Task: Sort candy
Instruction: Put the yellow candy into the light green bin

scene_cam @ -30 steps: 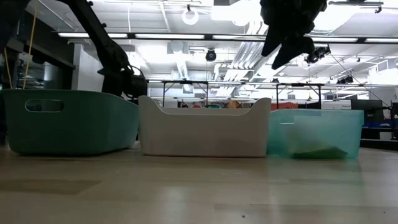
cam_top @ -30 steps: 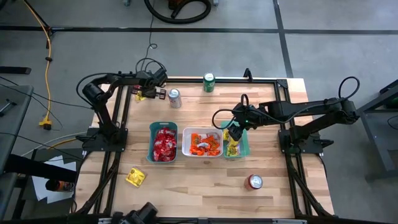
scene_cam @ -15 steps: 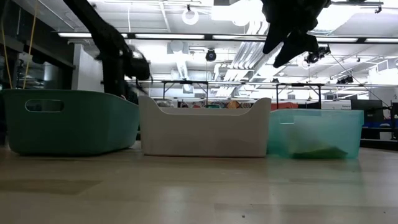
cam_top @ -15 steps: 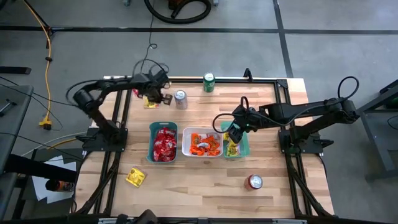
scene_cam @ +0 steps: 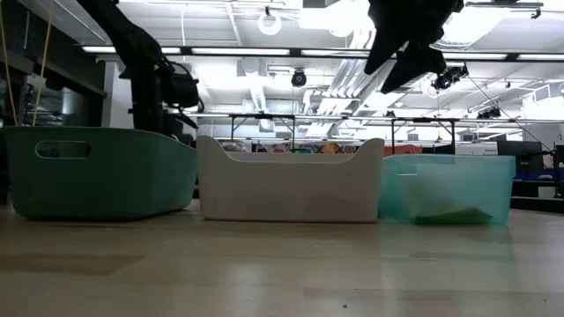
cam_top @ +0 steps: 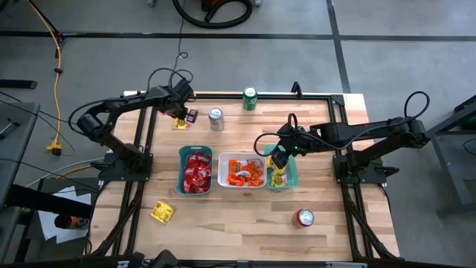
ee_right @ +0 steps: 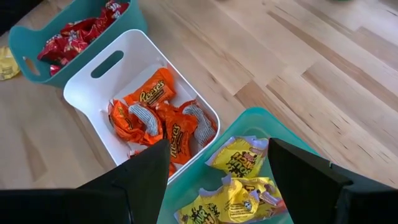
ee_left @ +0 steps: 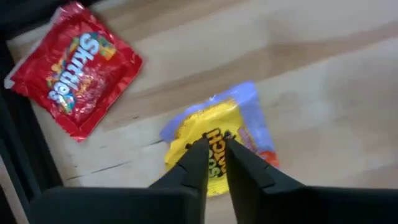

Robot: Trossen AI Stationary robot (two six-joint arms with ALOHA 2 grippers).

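Up in the upper left of the high view, the left gripper (cam_top: 181, 113) hangs over the far edge of the wooden table (cam_top: 245, 216), right by a yellow candy packet (cam_top: 178, 123) and a small dark red packet (cam_top: 193, 115). In the left wrist view its two fingers (ee_left: 198, 158) stand close together with only a thin gap, tips right over the yellow candy packet (ee_left: 214, 140); I cannot tell if they pinch it or just touch it. A red candy packet (ee_left: 74, 68) lies flat on the wood near it, toward the upper left of that view. A silver can (cam_top: 216, 118) stands just to the right of this gripper, and a green can (cam_top: 251, 98) stands farther right at the table's top edge. In the middle of the high view three trays sit in a row: a dark teal tray (cam_top: 195, 170) full of red candy, a white tray (cam_top: 242, 171) with orange candy, and a light teal tray (cam_top: 282, 173) with yellow candy. The right gripper (cam_top: 281, 158) hangs above the light teal tray with its fingers spread wide and nothing between them. One more yellow packet (cam_top: 161, 212) lies alone at the lower left, and a red can (cam_top: 305, 217) stands at the lower right.
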